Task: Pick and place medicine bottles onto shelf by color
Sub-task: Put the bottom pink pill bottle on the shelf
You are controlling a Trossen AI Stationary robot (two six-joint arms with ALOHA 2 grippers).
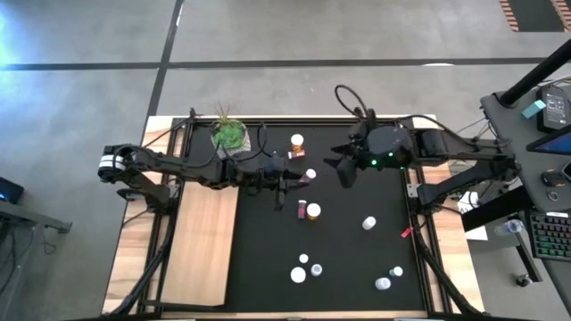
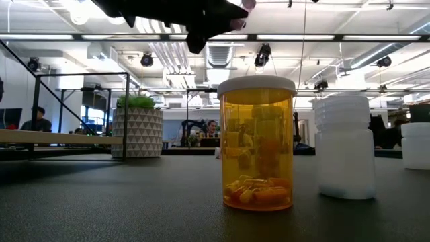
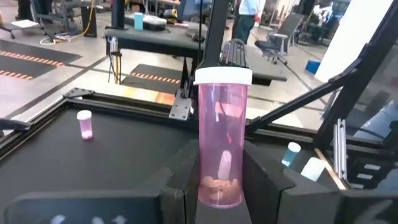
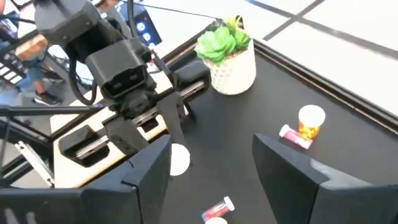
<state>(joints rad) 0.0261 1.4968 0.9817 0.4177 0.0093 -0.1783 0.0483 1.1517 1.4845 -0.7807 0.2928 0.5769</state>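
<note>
My left gripper (image 1: pixel 301 180) is shut on a pink bottle with a white cap (image 3: pixel 222 124), above the far middle of the black mat (image 1: pixel 357 254). My right gripper (image 1: pixel 343 171) hangs open and empty just to its right; its own view shows its spread fingers (image 4: pixel 211 152) and the held bottle's cap (image 4: pixel 179 158). Several more bottles stand or lie on the mat: an orange one (image 1: pixel 297 141) with a pink one beside it, a pair (image 1: pixel 308 210) at mid-mat, and others (image 1: pixel 303 267) toward the near edge. The light-wood shelf (image 1: pixel 201 241) lies flat at the mat's left. My left gripper pinches the lower part of the pink bottle's body (image 3: pixel 210 182) between its two fingers (image 3: pixel 267 183). The fingers come in level from the table's left. The bottle stands upright in the hold, cap up, lifted clear of the mat.
A white speckled pot with a green plant (image 1: pixel 229 135) stands at the mat's far left, close behind the left arm. In the low view an orange bottle (image 2: pixel 259 144) and a white bottle (image 2: pixel 344 144) stand near the camera. A black frame rims the mat.
</note>
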